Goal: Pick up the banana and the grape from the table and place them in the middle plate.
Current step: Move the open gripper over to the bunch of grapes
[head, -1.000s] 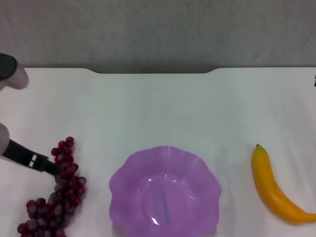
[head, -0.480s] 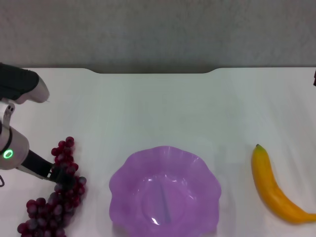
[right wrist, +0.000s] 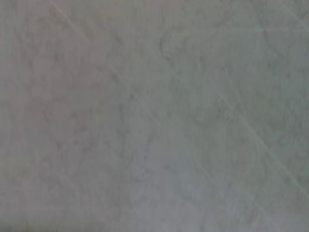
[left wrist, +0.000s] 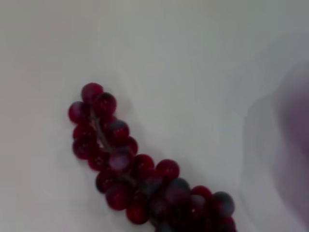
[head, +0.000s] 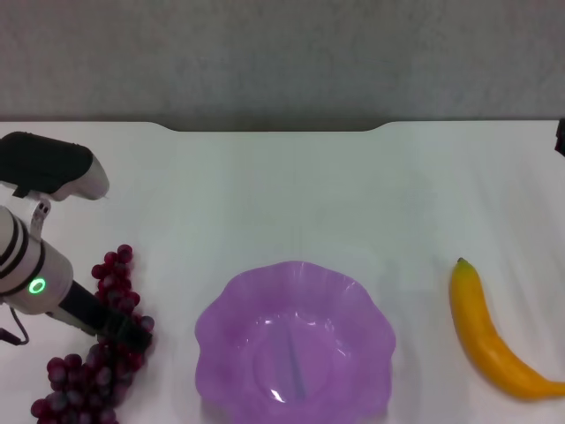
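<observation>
The grape bunch lies on the table at the front left, and it also shows in the left wrist view. My left gripper reaches in from the left and its dark tip is over the middle of the bunch. The purple middle plate sits empty at the front centre; its edge shows in the left wrist view. The banana lies on the table to the right of the plate. Only a dark sliver of my right arm shows at the far right edge.
The table's far edge has a shallow notch with a grey wall behind it. The right wrist view shows only a plain grey surface.
My left arm has come further into view from the left, and its tip has slid right along the grape bunch toward its middle. The grapes, plate and banana have not moved.
</observation>
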`<control>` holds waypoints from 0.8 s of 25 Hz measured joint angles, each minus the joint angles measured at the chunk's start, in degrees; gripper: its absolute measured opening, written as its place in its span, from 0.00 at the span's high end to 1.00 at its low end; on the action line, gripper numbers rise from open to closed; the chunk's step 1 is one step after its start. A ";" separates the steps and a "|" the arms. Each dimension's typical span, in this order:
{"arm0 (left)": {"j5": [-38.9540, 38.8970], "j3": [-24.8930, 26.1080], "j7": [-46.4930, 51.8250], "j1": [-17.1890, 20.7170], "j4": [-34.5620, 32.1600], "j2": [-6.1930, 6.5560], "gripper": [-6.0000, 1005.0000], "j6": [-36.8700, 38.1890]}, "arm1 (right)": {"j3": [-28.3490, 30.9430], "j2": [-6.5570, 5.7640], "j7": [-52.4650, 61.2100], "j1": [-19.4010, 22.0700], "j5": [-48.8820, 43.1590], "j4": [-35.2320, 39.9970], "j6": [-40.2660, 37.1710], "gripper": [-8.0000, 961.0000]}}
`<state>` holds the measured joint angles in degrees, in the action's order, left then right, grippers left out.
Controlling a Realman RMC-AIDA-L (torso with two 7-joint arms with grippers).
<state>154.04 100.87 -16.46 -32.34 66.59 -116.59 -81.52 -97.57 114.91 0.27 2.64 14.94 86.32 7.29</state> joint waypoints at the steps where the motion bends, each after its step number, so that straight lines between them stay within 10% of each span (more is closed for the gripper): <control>1: -0.27 -0.04 -0.01 -0.01 -0.03 0.01 0.21 0.13 | -0.02 -0.02 0.00 -0.05 0.00 -0.10 0.00 0.21; 10: -1.09 -0.06 -0.07 -0.16 -0.07 0.01 0.22 0.54 | -0.13 -0.04 0.00 -0.27 0.00 -0.37 0.00 0.21; 20: -0.77 -0.06 -0.14 -0.17 -0.07 0.05 0.60 1.62 | -0.31 -0.04 0.00 -0.27 0.00 -0.18 0.00 0.21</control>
<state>153.26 100.81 -16.60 -32.50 66.52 -116.54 -79.90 -97.89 114.87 0.27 2.37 14.94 86.14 7.29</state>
